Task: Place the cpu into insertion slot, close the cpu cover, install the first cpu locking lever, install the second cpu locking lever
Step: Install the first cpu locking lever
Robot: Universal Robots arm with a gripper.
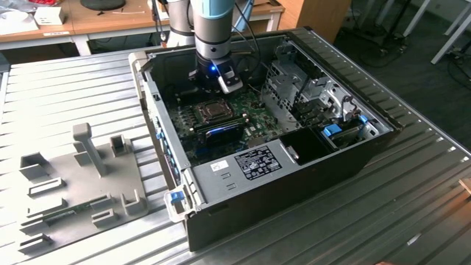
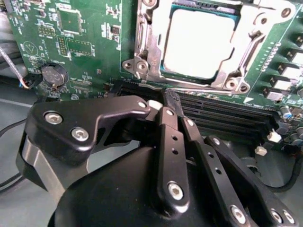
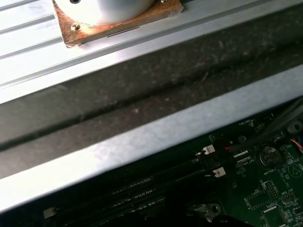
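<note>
Hovering tool (image 2: 160,105), closed, beside cpu cover (image 2: 152,45)

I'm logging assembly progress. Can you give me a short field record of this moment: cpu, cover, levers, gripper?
cpu: lies within the cover's cut-out
cpu cover: down flat around the cpu
locking levers: latched or not, cannot tell
gripper: shut, holding nothing, close to the memory slots beside the cover
setting: open computer case on a ribbed metal table
</note>
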